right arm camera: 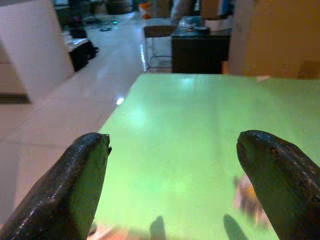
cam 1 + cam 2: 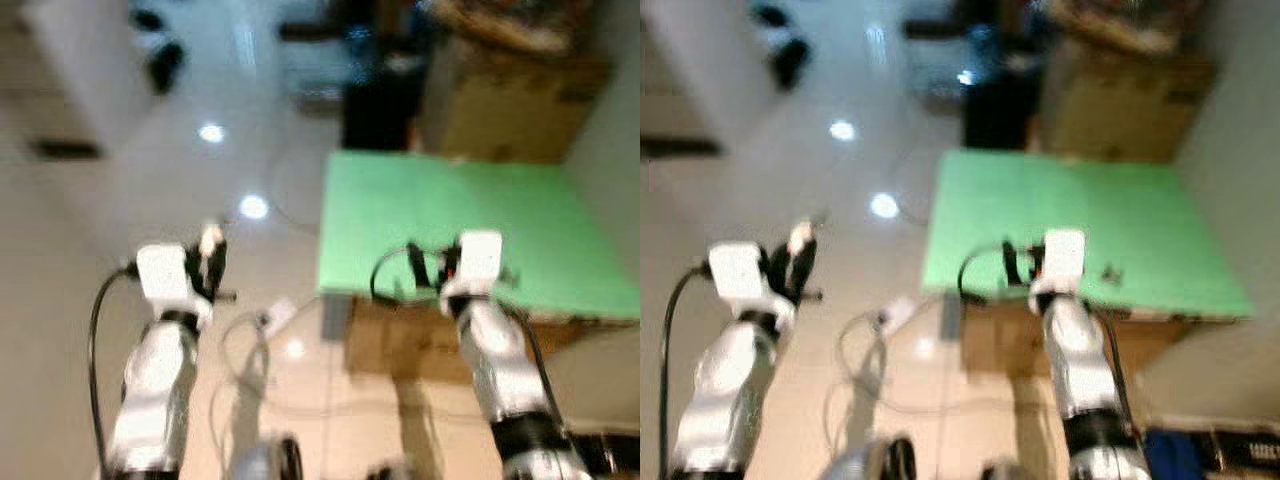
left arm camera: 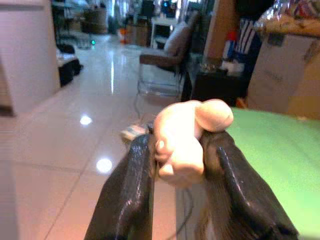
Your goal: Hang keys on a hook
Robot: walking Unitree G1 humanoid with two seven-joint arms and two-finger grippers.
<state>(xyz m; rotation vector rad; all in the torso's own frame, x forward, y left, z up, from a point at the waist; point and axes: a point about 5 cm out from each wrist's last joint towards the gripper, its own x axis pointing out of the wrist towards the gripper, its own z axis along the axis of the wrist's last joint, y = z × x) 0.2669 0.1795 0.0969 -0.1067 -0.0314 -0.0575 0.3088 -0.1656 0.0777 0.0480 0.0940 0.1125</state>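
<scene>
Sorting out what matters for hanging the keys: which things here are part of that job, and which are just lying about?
Job:
left gripper, shut on a pale rounded piece
right gripper, open over the green table
small dark thing on that table, possibly the keys

Lying about:
floor cable
cardboard box
chair

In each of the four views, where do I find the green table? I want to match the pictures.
Left eye view: green table centre right, ahead of the right claw.
Right eye view: centre right too.
Left wrist view: beside the left claw, which clamps a pale object.
Right wrist view: beneath the open right claw.
Shared landmark: dark cabinet behind the table's far edge.
</scene>
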